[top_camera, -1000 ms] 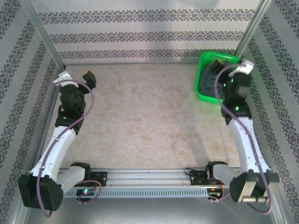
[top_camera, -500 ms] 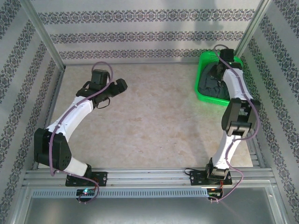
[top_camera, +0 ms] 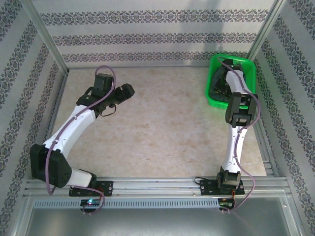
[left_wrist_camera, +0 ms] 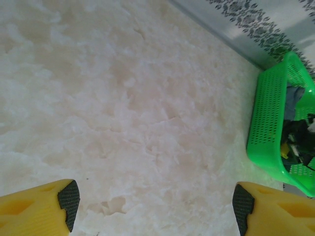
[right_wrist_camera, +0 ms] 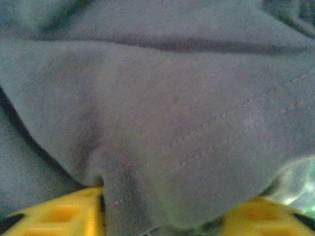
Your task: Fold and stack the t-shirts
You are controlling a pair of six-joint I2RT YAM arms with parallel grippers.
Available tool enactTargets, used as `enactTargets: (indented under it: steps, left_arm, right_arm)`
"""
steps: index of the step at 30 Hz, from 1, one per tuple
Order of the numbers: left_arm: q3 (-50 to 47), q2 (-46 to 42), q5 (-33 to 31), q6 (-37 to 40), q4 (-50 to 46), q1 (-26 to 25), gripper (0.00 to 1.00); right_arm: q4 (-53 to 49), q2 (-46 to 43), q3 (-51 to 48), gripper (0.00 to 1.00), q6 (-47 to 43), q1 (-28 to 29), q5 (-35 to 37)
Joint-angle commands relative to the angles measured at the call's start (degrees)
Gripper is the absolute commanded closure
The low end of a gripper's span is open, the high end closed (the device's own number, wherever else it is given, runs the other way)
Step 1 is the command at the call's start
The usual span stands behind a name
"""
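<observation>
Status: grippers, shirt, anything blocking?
Left gripper open above bare table. Right gripper down in green basket, grey t-shirt fold between its fingers, grip unconfirmed. Basket wall to clear on lift-out.

A pale beige, marble-patterned counter (top_camera: 162, 128) is stretching from the near rail to the patterned back wall. A green basket (top_camera: 209, 86) with perforated sides is sitting directly on it in the far right corner, just beside the walls.
</observation>
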Motion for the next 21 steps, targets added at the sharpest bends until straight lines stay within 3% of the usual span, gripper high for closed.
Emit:
enactTargets:
  steps: [1,5,8,13,18,21]
  left_arm:
    - [-0.98,-2.58,-2.34,-0.55,-2.40,-0.20,0.19]
    - [-1.33,-3.31,-2.33,-0.87,-2.85,0.31,0.22]
    - [-1.50,-3.27,-2.02,-0.73,-2.93,0.57,0.23]
    - [-2.03,-2.41,-0.65,-0.67,-2.15,0.77,0.24]
    - [-1.26,-1.96,-0.93,-0.41,-2.17,0.96,0.25]
    - [-0.01,-1.85,-2.93,0.26,-4.52,1.01,0.26]
  right_arm:
    - [-4.61,0.59,1.99,0.75,2.88,-1.84,3.19]
    - [-2.06,-3.71,-2.01,1.00,2.04,-4.31,8.08]
    - [1.50,-7.75,-5.67,1.00,0.59,-6.31,9.08]
    - [2.16,-9.69,-3.51,1.00,-3.12,-6.55,7.89]
    - [5.10,-12.54,-1.18,1.00,-7.47,-2.62,1.83]
    - [8.55,-17.46,-0.85,1.00,-8.89,1.10,2.86]
